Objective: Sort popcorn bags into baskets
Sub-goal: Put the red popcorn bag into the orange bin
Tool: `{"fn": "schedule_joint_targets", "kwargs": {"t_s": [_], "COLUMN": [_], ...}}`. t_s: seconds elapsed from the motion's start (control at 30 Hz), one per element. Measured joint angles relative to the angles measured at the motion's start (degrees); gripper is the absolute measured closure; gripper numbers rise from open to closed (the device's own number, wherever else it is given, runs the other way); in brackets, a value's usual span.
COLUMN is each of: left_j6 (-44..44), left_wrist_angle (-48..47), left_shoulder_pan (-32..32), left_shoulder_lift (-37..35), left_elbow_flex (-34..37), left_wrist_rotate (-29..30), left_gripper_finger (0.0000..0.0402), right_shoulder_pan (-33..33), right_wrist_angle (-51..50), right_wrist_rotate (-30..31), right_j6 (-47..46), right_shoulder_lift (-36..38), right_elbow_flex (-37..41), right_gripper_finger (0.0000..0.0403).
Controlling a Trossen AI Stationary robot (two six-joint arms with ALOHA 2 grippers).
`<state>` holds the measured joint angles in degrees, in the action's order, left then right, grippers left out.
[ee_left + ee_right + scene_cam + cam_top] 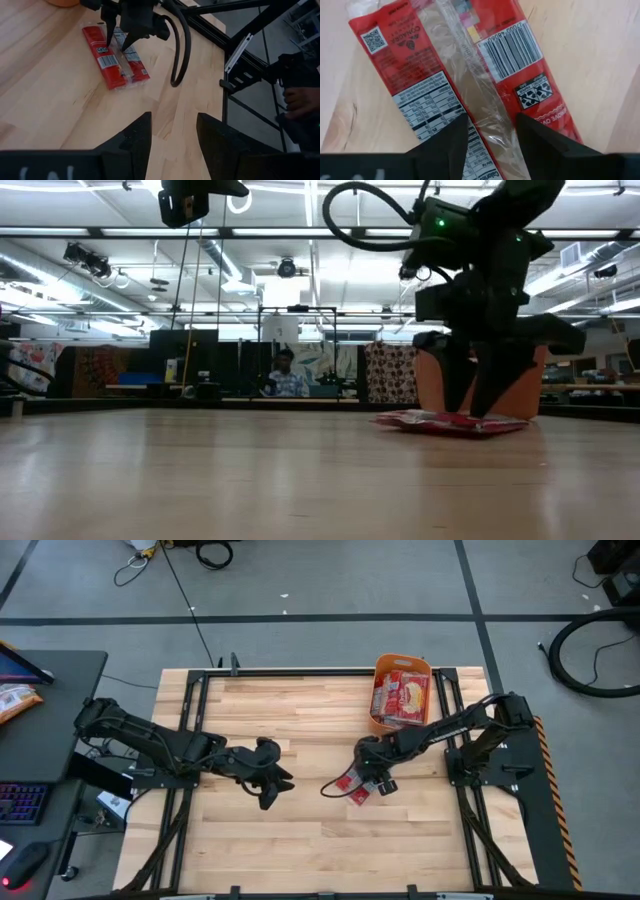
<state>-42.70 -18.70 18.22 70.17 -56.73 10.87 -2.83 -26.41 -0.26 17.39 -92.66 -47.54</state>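
A pale wooden table (300, 830) is seen in a wide workshop. One popcorn bag (352, 784) lies flat near table centre, at seven o'clock from the orange basket (401, 666), which is already packed with red packets. The right gripper (373, 783) is poised over the bag, fingers parted around its clear centre seam. The packet looks light, thin and slippery; that raised seam is judged the best hold. The left gripper (272, 787) waits at nine o'clock, unclenched and empty.

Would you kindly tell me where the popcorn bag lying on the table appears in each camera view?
High view: popcorn bag at centre, under the right gripper.
Low view: flat at right, before the orange basket.
Left wrist view: upper left.
Right wrist view: fills the frame.
Shared landmark: right gripper.
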Motion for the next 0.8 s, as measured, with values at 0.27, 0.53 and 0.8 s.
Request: {"fn": "schedule_joint_targets", "kwargs": {"t_s": [0.27, 0.53, 0.8], "left_j6": [0.0, 0.0, 0.1], "left_wrist_angle": [0.0, 0.0, 0.0], "left_shoulder_pan": [0.0, 0.0, 0.0], "left_shoulder_lift": [0.0, 0.0, 0.0], "left_elbow_flex": [0.0, 0.0, 0.0], "left_wrist_rotate": [0.0, 0.0, 0.0], "left_gripper_finger": [0.0242, 0.0242, 0.0242], "right_shoulder_pan": [0.0, 0.0, 0.1], "right_wrist_angle": [2.0, 2.4, -7.0], "right_wrist_rotate": [0.6, 0.6, 1.9], "right_j6": [-2.9, -6.5, -8.2], "right_shoulder_lift": [0.1, 0.1, 0.0], "right_elbow_flex": [0.9, 0.9, -4.6], "right_gripper_finger": [0.0301, 0.0396, 0.0398]}}
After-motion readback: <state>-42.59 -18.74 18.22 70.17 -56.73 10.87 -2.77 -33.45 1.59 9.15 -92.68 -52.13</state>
